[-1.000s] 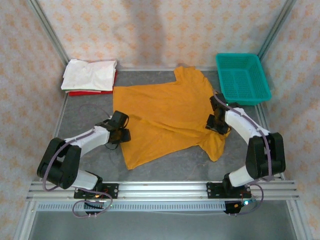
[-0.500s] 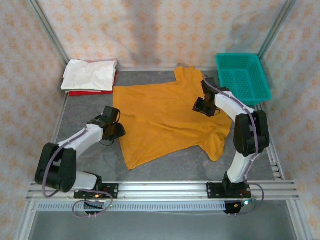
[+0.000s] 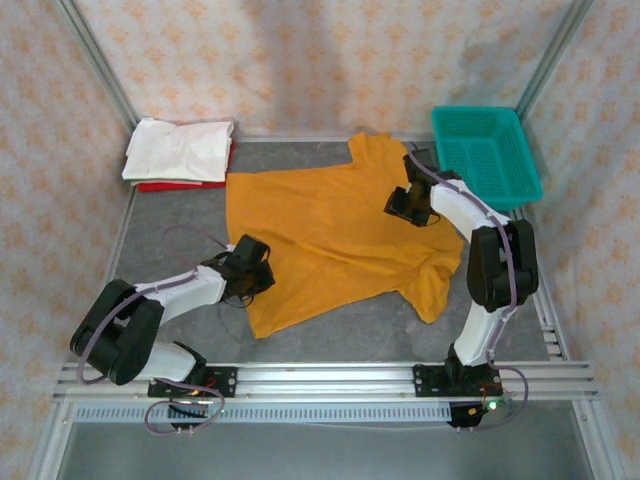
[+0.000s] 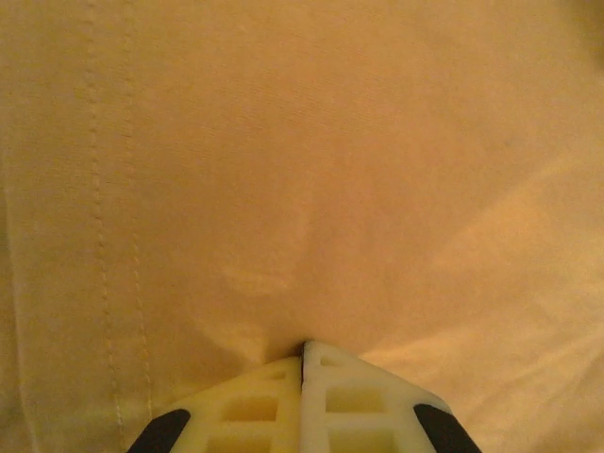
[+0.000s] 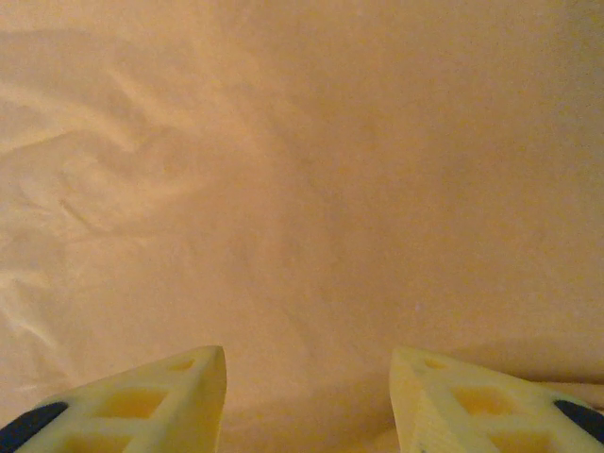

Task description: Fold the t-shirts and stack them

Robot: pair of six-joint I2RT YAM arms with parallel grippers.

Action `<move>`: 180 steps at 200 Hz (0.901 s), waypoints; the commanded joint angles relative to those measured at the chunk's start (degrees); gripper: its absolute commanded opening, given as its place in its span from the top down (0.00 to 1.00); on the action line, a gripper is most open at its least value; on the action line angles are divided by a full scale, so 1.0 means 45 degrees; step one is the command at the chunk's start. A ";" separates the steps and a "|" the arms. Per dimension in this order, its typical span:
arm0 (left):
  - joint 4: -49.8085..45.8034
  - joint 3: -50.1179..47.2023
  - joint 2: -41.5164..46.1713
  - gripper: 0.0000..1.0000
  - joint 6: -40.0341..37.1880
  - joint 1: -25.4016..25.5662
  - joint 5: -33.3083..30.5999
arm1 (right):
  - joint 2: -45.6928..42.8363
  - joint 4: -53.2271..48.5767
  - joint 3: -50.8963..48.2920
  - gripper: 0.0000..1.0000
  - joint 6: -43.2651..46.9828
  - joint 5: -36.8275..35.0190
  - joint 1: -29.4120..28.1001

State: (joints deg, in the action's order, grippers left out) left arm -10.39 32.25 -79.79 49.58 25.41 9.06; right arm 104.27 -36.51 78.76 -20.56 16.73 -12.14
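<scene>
From above, the orange t-shirt [image 3: 330,235] lies spread flat across the middle of the grey surface [image 3: 180,225], with one sleeve reaching toward 12 o'clock and another toward 5 o'clock. At 10 o'clock from it, in the far corner, the white t-shirt [image 3: 180,150] sits folded on top of the red t-shirt [image 3: 165,186], whose edge peeks out beneath. A teal basket [image 3: 470,112] stands at 2 o'clock, just beside the shirt's far sleeve. The left fingers [image 3: 265,280] rest on the shirt's hem at about 8 o'clock. The right fingers [image 3: 395,207] sit over the cloth at about 2 o'clock, near the sleeve.

In the left wrist view, the left fingers [image 4: 255,406] are pressed tight together at 6 o'clock. The orange t-shirt [image 4: 330,170] puckers into the seam between them, so they pinch a fold of it. A double line of hem stitching [image 4: 99,189] runs from 12 to 6 o'clock along the left side.

In the right wrist view, the right fingers [image 5: 151,401] stand apart at 6 o'clock, holding nothing. The orange t-shirt [image 5: 330,170] spreads beneath them, lightly wrinkled toward 9 o'clock.
</scene>
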 commanded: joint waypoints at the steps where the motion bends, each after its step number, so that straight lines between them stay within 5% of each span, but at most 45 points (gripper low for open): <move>1: -0.0366 -0.0863 -0.0113 1.00 0.0391 -0.0928 -0.0437 | -0.0258 0.0152 0.0349 0.50 -0.0148 -0.0411 0.0120; 47: -0.0821 -0.1161 0.1129 1.00 -0.1009 -0.3979 -0.0939 | -0.1218 0.0136 -0.0915 0.49 -0.0227 -0.0066 0.0348; 98: -0.1143 0.0355 -0.0254 1.00 -0.3068 -0.6127 -0.0638 | -0.3661 -0.1074 -0.3364 0.48 -0.0164 0.0199 0.0336; 148: -0.1391 0.0456 -0.0090 1.00 -0.3473 -0.6175 0.0445 | -0.8013 -0.2179 -0.6771 0.54 -0.1599 0.1393 -0.0264; 180: -0.2826 0.0783 0.0719 1.00 -0.3806 -0.5274 0.0091 | -0.9517 -0.1520 -0.9078 0.59 -0.3125 0.2055 -0.0883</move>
State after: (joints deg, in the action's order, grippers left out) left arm -14.48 34.09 -79.70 35.03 -1.26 10.02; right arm 64.36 -42.98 44.16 -27.77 23.42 -14.39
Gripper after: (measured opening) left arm 0.043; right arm 0.420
